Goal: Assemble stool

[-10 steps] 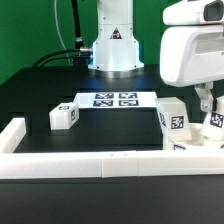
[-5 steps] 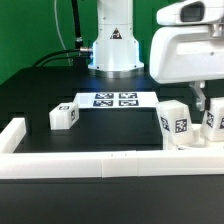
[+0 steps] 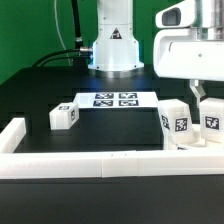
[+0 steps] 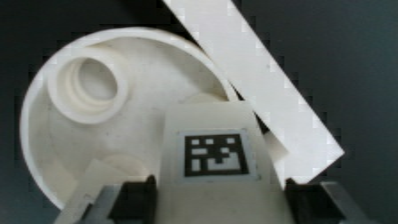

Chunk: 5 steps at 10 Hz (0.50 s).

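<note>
In the wrist view the round white seat disc [image 4: 80,120] lies below me with one open socket hole [image 4: 89,80]. A blocky white leg [image 4: 217,140] with a square tag stands on the disc between my fingers [image 4: 135,200]. My gripper [image 4: 219,192] is shut on this leg. In the exterior view the gripper [image 3: 205,100] hangs at the right over the held leg [image 3: 213,120]. A second leg [image 3: 174,122] stands just to its left. The seat [image 3: 193,144] shows only as a low white edge under them. A third leg [image 3: 65,116] lies at the left.
The long white rail [image 3: 100,162] borders the table's near side and turns at the left corner [image 3: 14,132]; it crosses the wrist view [image 4: 267,80] beside the seat. The marker board [image 3: 115,100] lies in front of the arm's base [image 3: 113,45].
The hand has turned. The held leg has gone from tilted to upright. The second leg has turned and shifted slightly right; the third has not moved.
</note>
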### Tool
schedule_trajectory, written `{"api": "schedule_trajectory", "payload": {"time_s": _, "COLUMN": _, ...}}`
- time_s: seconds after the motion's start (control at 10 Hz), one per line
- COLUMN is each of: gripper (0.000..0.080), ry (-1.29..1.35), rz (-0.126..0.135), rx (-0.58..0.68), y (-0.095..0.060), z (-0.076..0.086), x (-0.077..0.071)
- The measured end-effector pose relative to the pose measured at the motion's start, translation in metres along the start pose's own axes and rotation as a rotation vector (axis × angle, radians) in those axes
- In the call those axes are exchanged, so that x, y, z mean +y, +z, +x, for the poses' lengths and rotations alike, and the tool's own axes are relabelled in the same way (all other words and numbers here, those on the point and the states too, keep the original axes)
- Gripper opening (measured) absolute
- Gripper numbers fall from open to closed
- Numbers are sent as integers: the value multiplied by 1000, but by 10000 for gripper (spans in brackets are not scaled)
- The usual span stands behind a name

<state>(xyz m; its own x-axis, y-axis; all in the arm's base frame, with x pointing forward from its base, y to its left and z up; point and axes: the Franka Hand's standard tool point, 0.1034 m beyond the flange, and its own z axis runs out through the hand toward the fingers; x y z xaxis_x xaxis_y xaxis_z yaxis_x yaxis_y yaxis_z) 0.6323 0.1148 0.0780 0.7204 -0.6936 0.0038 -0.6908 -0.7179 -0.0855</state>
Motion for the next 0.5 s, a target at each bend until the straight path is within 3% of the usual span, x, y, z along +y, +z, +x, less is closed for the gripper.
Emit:
{"api": "schedule_trajectory", "payload": {"time_s": 0.4, "gripper": 341, "ry": 491, "rz": 23, "rx": -38, "y": -1, "z": -2, "x": -1}}
{"api": "schedule_trajectory", "payload": {"time_s": 0.5, "gripper": 341, "ry": 691, "rz": 50, "rx": -44, "y": 2, "z": -3, "x": -1}}
